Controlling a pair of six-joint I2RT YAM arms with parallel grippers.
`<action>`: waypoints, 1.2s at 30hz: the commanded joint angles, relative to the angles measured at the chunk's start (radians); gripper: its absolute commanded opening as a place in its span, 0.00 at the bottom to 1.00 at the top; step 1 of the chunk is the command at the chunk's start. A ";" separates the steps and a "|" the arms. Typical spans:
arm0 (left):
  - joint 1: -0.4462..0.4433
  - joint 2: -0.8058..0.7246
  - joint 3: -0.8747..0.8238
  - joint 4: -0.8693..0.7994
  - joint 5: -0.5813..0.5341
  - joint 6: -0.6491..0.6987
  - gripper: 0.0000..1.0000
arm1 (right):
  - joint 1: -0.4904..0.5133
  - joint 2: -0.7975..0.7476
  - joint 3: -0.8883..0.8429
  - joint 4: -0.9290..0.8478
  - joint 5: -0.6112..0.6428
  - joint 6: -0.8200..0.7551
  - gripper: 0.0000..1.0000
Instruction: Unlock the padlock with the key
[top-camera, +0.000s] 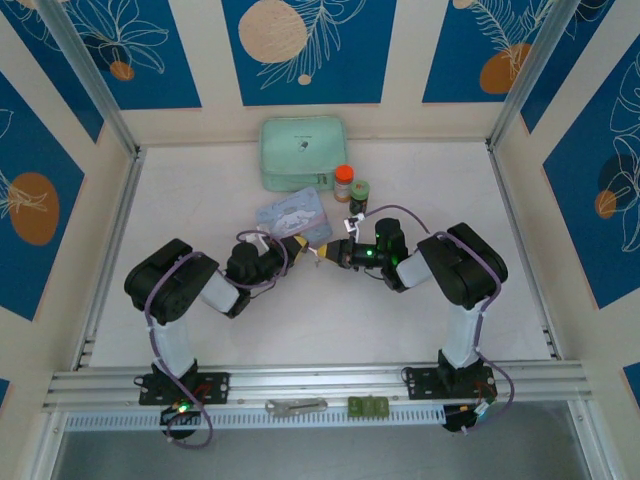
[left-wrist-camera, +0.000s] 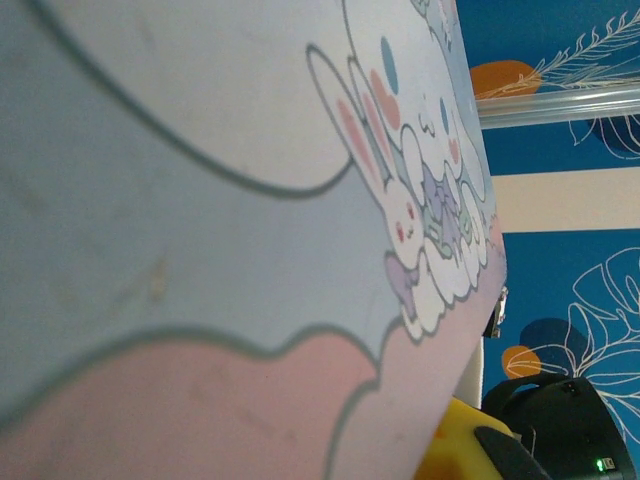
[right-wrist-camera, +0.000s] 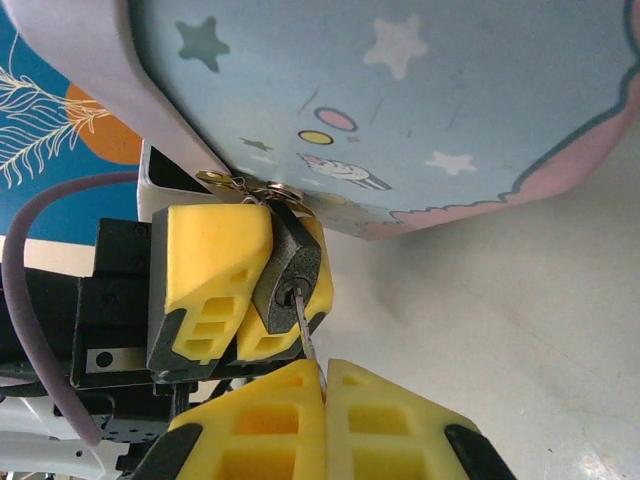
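The tiny dark padlock (right-wrist-camera: 288, 280) is pinched between the yellow fingers (right-wrist-camera: 215, 270) of my left gripper (top-camera: 303, 249). Its keyhole faces the right wrist camera. The padlock's thin silver shackle (right-wrist-camera: 283, 190) sits at the edge of the light blue tin (right-wrist-camera: 400, 100). My right gripper (right-wrist-camera: 325, 385) is shut on the thin silvery key (right-wrist-camera: 307, 335), and the key's tip is in the keyhole. From above, the two grippers meet nose to nose at the padlock (top-camera: 319, 254), just in front of the tin (top-camera: 293, 213). One yellow finger (left-wrist-camera: 465, 445) shows under the tin (left-wrist-camera: 250, 200) in the left wrist view.
A mint green case (top-camera: 300, 153) lies at the back. An orange-lidded jar (top-camera: 343, 182) and a green-lidded jar (top-camera: 359, 195) stand right of the tin. A grey metal tool (top-camera: 296, 406) and a green part (top-camera: 368, 405) rest on the front rail.
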 joint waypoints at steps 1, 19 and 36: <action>-0.031 -0.028 0.010 0.080 0.056 -0.014 0.00 | 0.015 0.011 0.046 0.025 -0.018 -0.014 0.00; -0.050 -0.051 0.001 0.079 0.133 -0.039 0.00 | 0.010 -0.056 0.097 -0.179 0.016 -0.268 0.00; -0.048 -0.010 0.029 0.080 0.111 0.010 0.00 | -0.013 -0.055 0.087 -0.191 -0.105 -0.043 0.00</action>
